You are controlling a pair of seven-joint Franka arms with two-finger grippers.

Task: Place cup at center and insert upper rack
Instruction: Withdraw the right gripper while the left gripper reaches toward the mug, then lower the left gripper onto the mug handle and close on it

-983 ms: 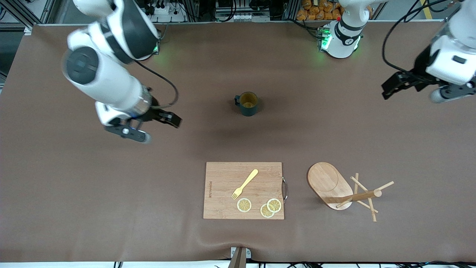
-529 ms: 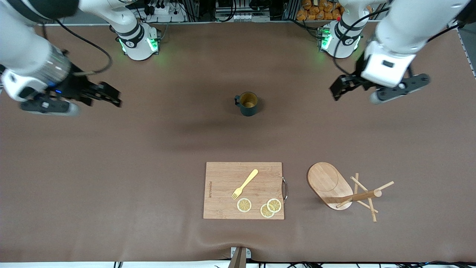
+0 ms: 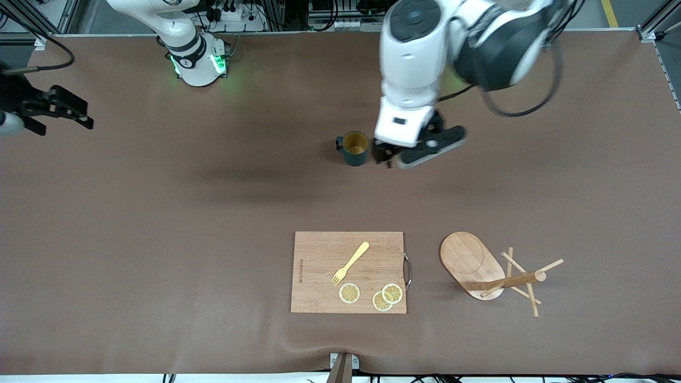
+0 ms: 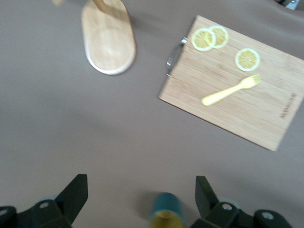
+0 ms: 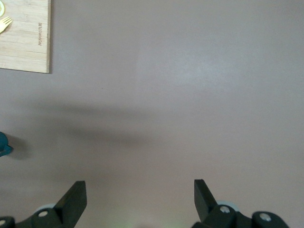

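Cup [image 3: 355, 148] stands mid-table — our left gripper [image 3: 387, 157] spread high above it; our right gripper [image 3: 56, 110] spread at the table's edge.

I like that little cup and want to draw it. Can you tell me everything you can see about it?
The cup is small and dark teal, with a yellowish-tan inside and a loop handle pointing toward the right arm's end of the table. It stands upright, mouth up, on the brown table, farther from the front camera than the cutting board. It looks empty. Nothing touches it but the table. The open left gripper is well above it.
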